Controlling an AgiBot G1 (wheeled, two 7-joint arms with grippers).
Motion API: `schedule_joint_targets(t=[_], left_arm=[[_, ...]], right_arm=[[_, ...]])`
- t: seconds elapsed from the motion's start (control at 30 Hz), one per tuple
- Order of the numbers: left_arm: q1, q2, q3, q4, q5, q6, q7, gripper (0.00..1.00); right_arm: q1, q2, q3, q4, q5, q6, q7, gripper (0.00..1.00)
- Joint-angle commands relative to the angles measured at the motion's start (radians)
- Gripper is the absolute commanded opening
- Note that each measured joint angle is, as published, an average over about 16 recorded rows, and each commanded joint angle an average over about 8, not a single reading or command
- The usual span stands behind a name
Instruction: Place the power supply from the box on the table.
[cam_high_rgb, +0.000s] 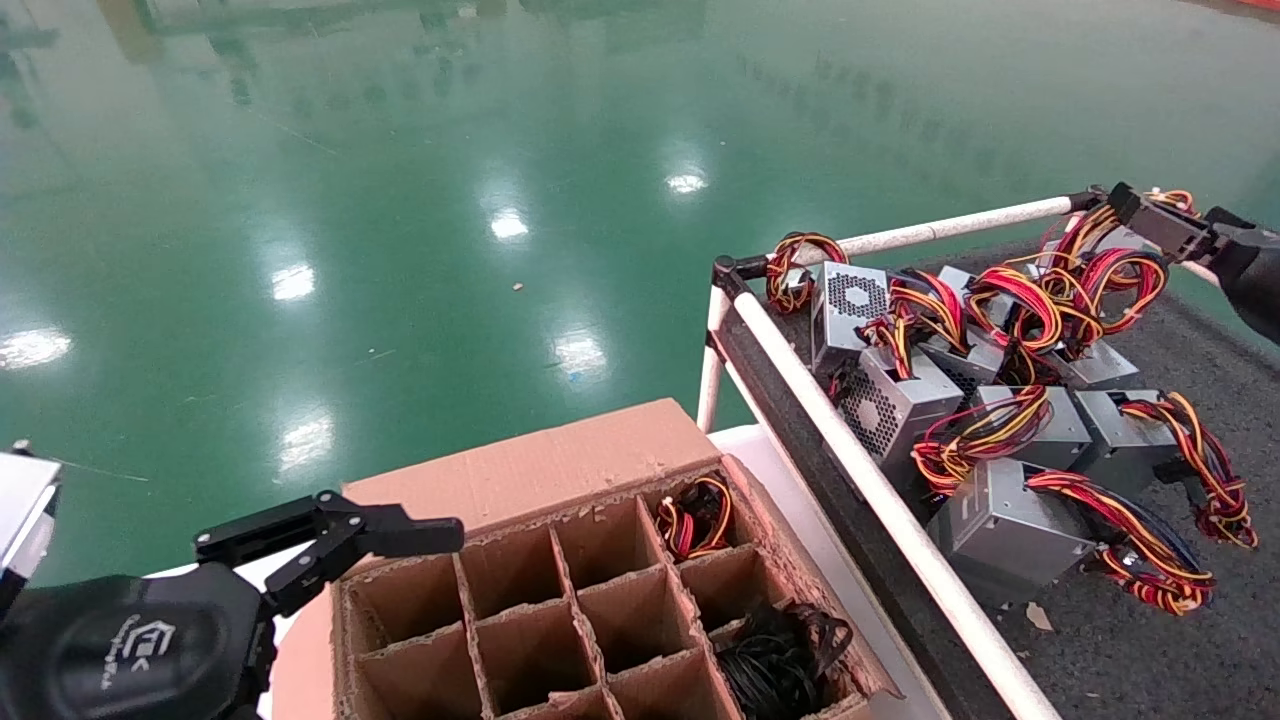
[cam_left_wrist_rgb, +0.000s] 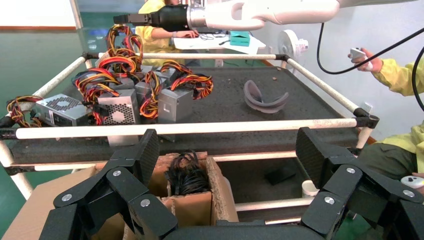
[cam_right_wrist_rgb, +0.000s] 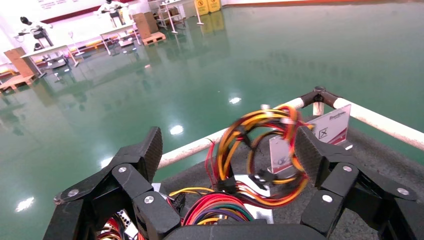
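Nearest the head camera, the left gripper (cam_high_rgb: 330, 545) hangs spread wide and grasping nothing at the box's (cam_high_rgb: 520, 470) far-left corner, beside its flap. Dividers split the box into square cells; one far-corner cell holds a power supply (cam_high_rgb: 692, 518), only its red, yellow and black wires showing, and the cell by the table-side edge holds a black cable tangle (cam_high_rgb: 780, 655). On the table (cam_high_rgb: 1150, 650), other power supplies (cam_high_rgb: 1000, 420) lie heaped against the far rail (cam_high_rgb: 940, 232). Over that heap's far end, the right gripper (cam_right_wrist_rgb: 227, 200) hovers spread wide, gripping nothing.
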Motion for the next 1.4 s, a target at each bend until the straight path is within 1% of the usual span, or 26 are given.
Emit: schedule_joint_targets(t=[0.03,0.3,0.5,1.4], left_arm=[[0.0,0.0,0.0,0.0,0.0,0.0,0.0,1.0],[0.0,0.0,0.0,0.0,0.0,0.0,0.0,1.0],[0.0,0.0,0.0,0.0,0.0,0.0,0.0,1.0],[0.0,0.0,0.0,0.0,0.0,0.0,0.0,1.0]], right_arm=[[0.003,0.006,-0.004,0.001,-0.006,-0.007,0.014,1.0],[0.021,0.011,-0.022,0.039,-0.032,-0.049,0.052,1.0],[0.001,0.025,-0.006,0.089,-0.054,-0.084,0.068,1.0],[-0.289,0.153,0.273,0.626,-0.267,-0.413,0.203,1.0]])
